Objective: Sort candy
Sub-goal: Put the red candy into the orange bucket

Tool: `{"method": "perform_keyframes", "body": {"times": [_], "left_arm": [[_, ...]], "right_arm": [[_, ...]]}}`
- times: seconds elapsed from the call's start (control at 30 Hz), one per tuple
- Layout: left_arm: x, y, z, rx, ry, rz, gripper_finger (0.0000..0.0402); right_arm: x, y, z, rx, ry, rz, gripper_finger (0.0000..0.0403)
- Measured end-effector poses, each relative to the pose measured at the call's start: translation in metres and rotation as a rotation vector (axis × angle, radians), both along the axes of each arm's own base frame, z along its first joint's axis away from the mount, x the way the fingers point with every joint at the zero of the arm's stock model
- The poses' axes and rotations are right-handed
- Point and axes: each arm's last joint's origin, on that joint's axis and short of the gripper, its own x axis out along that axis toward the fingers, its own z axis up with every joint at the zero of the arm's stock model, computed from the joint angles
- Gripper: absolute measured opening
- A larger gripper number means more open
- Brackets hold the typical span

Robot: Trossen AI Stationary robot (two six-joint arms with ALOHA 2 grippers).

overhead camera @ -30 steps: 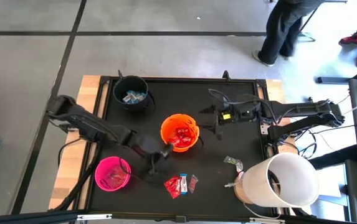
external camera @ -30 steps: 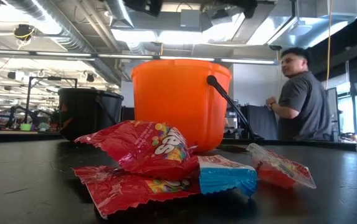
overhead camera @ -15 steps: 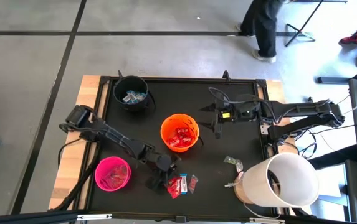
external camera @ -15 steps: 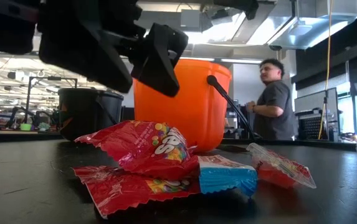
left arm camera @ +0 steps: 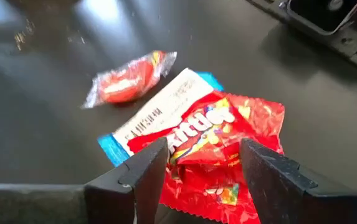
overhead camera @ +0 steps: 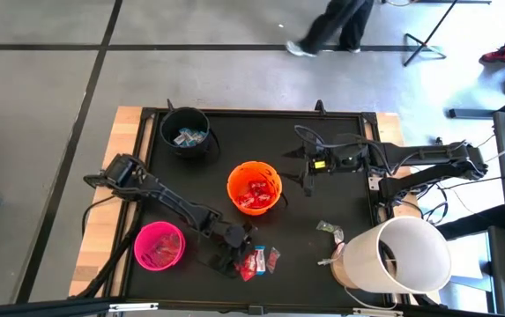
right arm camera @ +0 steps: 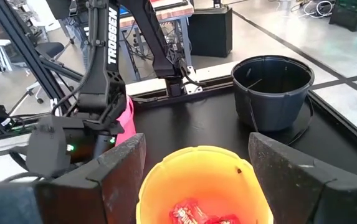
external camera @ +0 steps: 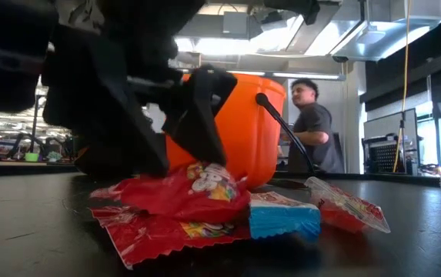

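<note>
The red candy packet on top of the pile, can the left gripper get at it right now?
Probably yes. The left gripper is open with a finger on each side of the red candy packet, and nothing lies over it; the blue-and-white bar sits partly underneath.

Readable text, this moment:

- Left arm (right arm camera: 106, 56), seen from the right wrist view: white capitals "TROSSEN" run down the upright link.
- Top red candy packet (left arm camera: 218, 134), left wrist view: white brand lettering across its face, creased and partly folded under; a few letters show, the whole word cannot be made out. Low view of the same packet (external camera: 197, 188): lettering crumpled, not legible.
- Blue-and-white bar (left arm camera: 156, 115): small dark print on the white panel, too fine to read.

No other legible text or numbers.
</note>
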Motion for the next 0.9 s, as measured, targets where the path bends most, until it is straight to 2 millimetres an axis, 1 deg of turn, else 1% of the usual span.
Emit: {"method": "perform_keyframes", "body": {"times": [0.07, 0.17, 0.3, 0.5, 0.7, 0.8, 0.83, 0.9], "left_arm": [[0.000, 0.000, -0.005, -0.005, 0.018, 0.008, 0.0198], [0.000, 0.000, -0.005, -0.009, 0.024, 0.011, 0.0197], [0.001, 0.000, -0.005, -0.002, 0.013, 0.021, 0.0177], [0.001, 0.000, -0.005, -0.001, 0.013, 0.023, 0.0123], [0.001, 0.000, -0.004, -0.002, 0.011, 0.023, 0.0045], [-0.001, 0.001, 0.006, -0.010, -0.006, 0.021, 0.0009], [-0.002, 0.001, 0.011, -0.015, -0.016, 0.021, 0.0005], [-0.004, 0.002, 0.028, -0.028, -0.057, 0.019, 0.0006]], "right_arm": [[0.000, 0.000, 0.000, -0.002, 0.000, 0.000, 0.0285], [0.000, 0.000, 0.000, -0.002, 0.000, 0.000, 0.0285], [0.000, 0.000, 0.000, -0.002, 0.000, 0.000, 0.0285], [0.000, 0.000, 0.000, -0.003, 0.000, 0.001, 0.0285], [0.000, 0.000, 0.000, -0.003, 0.000, 0.001, 0.0285], [0.000, 0.000, 0.000, -0.003, -0.001, 0.001, 0.0285], [0.000, 0.000, 0.000, -0.003, -0.001, 0.000, 0.0285], [0.000, 0.000, 0.000, -0.003, 0.000, 0.000, 0.0285]]}}
